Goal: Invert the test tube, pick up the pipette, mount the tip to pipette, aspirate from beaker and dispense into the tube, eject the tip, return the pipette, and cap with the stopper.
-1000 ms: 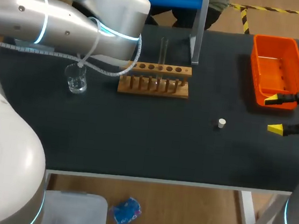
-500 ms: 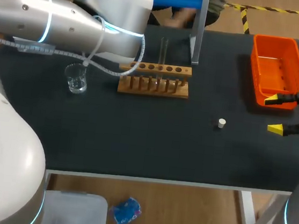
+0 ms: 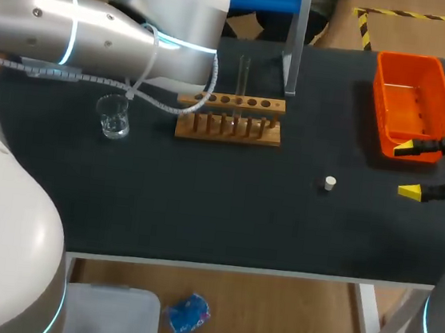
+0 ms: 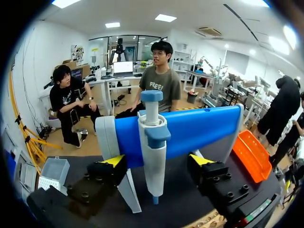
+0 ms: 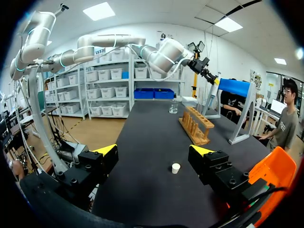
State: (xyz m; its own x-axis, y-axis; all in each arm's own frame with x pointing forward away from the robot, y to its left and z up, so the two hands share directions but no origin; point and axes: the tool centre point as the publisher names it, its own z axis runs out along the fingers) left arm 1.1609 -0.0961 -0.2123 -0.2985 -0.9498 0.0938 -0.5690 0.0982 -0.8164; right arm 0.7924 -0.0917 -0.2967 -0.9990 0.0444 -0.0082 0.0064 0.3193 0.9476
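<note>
Head view is showing the left arm [image 3: 101,32] edging slightly further toward the blue stand [image 4: 199,128] at the counter's [image 3: 202,204] back than a second ago, and the pipette has just been hung back there. The left claw [image 4: 156,160] is gaping wide, its fingers flanking the hanging pipette [image 4: 153,142] without touching it. The right claw [image 3: 409,169] is hovering wide open and empty beside the orange bin [image 3: 380,104].

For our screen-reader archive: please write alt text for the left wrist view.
A white and blue pipette hangs upright on a blue stand, just ahead of the open left gripper, untouched. An orange bin sits farther off.
</note>
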